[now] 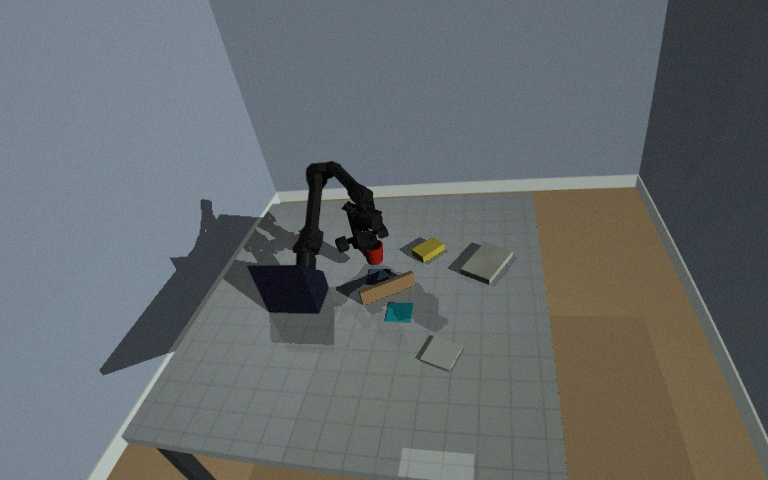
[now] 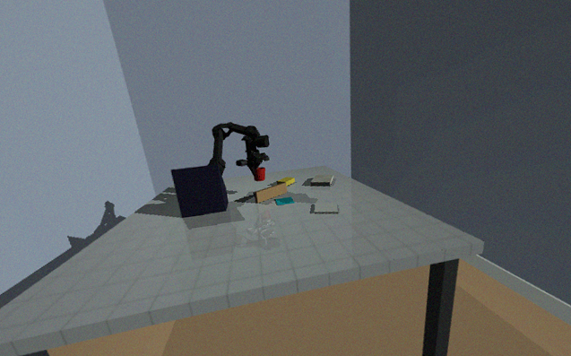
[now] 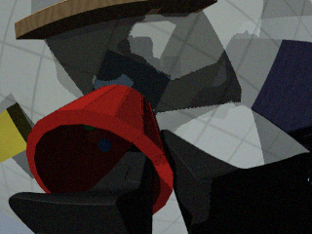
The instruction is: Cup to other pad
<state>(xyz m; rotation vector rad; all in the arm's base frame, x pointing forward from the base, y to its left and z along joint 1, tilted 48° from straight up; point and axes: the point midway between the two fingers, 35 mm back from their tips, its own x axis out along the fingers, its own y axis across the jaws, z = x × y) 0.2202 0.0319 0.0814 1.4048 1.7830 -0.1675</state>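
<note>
The hand [image 3: 107, 189] hides part of the cup [image 3: 124, 124] rim.
</note>
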